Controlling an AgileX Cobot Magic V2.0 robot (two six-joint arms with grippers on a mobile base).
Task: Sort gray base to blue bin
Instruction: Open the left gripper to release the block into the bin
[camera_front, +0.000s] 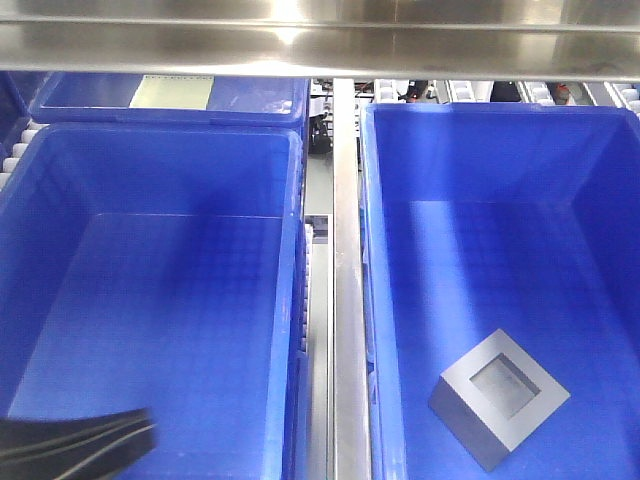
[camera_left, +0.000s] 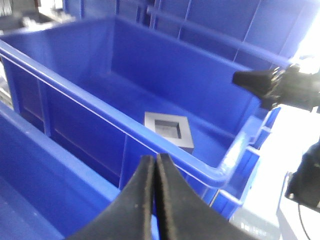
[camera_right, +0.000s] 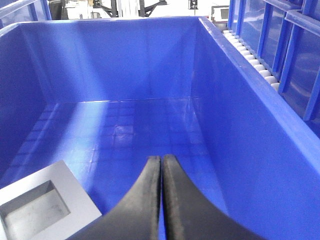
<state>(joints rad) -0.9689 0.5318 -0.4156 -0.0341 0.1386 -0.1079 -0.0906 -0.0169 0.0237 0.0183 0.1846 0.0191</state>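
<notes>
Both pincers are pressed together, pinching nothing: right pincer, left pincer. The base is sitting in the right bin, near its front edge. Sorting looks done; next, arms should back away.

gray base in right blue bin, near front; second bin left; metal rail between

Gray base cropped at the right wrist view's lower-left edge; left pincer mostly out of frame.
</notes>
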